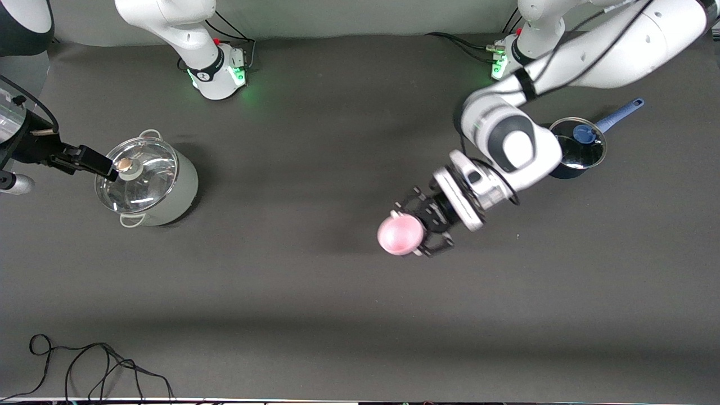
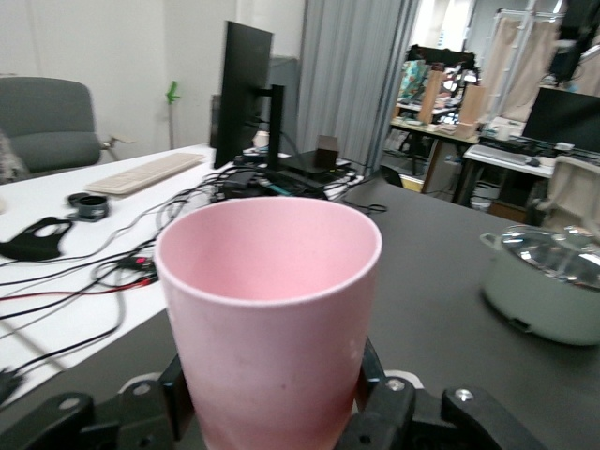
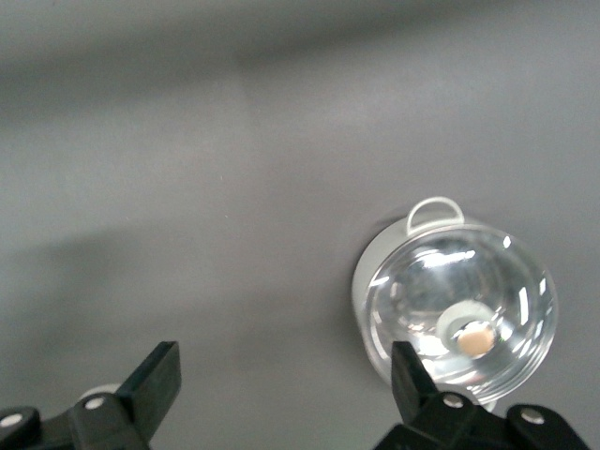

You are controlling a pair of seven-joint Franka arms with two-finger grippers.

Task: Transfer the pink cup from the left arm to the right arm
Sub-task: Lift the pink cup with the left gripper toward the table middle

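The pink cup [image 1: 399, 235] is in my left gripper [image 1: 421, 229], which is shut on its lower part and holds it over the middle of the table. In the left wrist view the cup [image 2: 272, 300] fills the centre, mouth pointing up, with a black finger [image 2: 176, 398] on each side. My right gripper [image 1: 107, 167] is up over the rim of the pale-green pot [image 1: 169, 194] at the right arm's end. In the right wrist view it [image 3: 284, 380] is open and empty above the pot.
The pale-green pot has a glass lid with a knob [image 1: 125, 165]; it also shows in the right wrist view [image 3: 459, 309] and the left wrist view [image 2: 548, 286]. A dark saucepan with a blue handle [image 1: 579, 149] sits by the left arm. A black cable [image 1: 95, 365] lies along the table's front edge.
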